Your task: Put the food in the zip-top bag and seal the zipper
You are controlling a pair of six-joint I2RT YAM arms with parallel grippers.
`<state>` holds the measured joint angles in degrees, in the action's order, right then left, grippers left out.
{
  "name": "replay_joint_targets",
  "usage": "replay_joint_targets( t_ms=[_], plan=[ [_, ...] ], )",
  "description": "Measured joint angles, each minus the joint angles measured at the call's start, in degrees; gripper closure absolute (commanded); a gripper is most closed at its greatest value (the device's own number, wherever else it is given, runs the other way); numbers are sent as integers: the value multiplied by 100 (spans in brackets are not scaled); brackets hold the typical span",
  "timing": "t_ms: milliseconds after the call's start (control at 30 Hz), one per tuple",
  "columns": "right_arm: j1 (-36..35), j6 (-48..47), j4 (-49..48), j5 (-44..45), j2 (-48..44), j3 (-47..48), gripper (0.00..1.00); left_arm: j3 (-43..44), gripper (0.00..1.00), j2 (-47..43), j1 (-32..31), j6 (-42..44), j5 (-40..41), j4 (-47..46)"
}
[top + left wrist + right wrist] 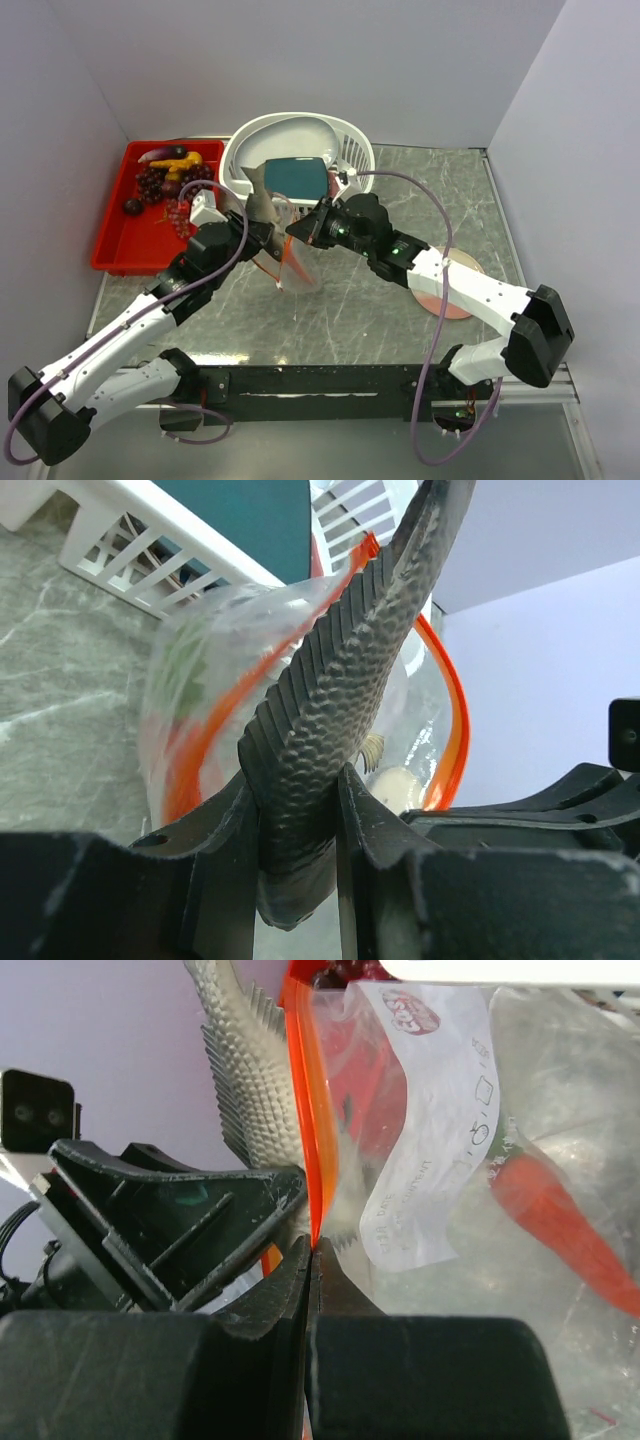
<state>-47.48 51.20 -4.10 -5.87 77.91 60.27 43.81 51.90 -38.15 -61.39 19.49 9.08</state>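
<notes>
Grey and scaly, the fish (330, 700) is clamped head-end in your left pincer (298, 830), its tail pointing up past the mouth of the zip-top bag (200, 660). It lies across the opening, and I judge it is not inside yet.

Your right pincer (310, 1260) is pressed together on the red-orange zipper (305, 1110), pinching one lip of the strip so the mouth hangs in an open loop above the table (380, 310), just in front of the white basket (350, 150).

Done so far, as far as you can see: the carrot (560, 1230) shows orange through the clear plastic, so at least one piece is in (a bit of green shows beside it, but I cannot tell what it is).

What is left is most of the job. The fish has to go down through the loop and be let go. The grape bunches (165, 185), the eggplant (160, 153) and the yellow fruit (180, 162) lie in the red tray (115, 240), well apart from the bag, and each needs its own trip. Only then can you close the zipper, which now gapes wide along its whole length.
</notes>
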Motion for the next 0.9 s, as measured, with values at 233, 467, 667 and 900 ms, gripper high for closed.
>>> replay_joint_targets(
  t_ms=[233,467,667,900],
  plan=[
    [28,105,-59,-107,225,61,100,127,99,345,-437,-50,490,280],
    [151,105,-81,-79,229,199,100,181,99,385,-693,-151,772,713],
    [269,105,-111,-79,393,380,100,258,99,295,-782,-146,841,1056],
    [280,153,-142,-133,686,505,100,337,79,236,-820,-149,776,1307]
  ],
)
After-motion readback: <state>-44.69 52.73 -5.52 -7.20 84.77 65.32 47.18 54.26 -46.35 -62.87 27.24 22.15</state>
